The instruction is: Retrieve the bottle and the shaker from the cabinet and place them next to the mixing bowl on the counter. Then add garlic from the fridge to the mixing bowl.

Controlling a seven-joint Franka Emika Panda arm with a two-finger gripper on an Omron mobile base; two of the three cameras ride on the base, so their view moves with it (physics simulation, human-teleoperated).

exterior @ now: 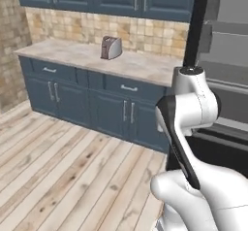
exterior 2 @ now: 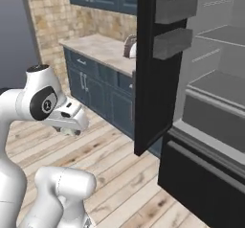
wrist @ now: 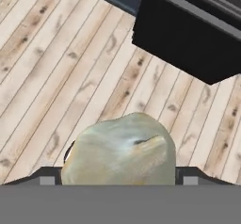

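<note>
Currently gripper [wrist: 117, 180] clamped wide on the pale garlic [wrist: 120, 150], over wood floor [wrist: 56, 77], open fridge [wrist: 197, 35] at 1 o'clock.

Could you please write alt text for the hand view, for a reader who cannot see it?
A pale greenish-white garlic bulb sits between the fingers of the gripper, seen from the hand looking down at a light wooden plank floor. The black lower front of the fridge shows at upper right.

Pale plank floor [exterior: 63, 176], tan tiled wall [exterior: 72, 26], blue base cabinets [exterior: 97, 104].
</note>
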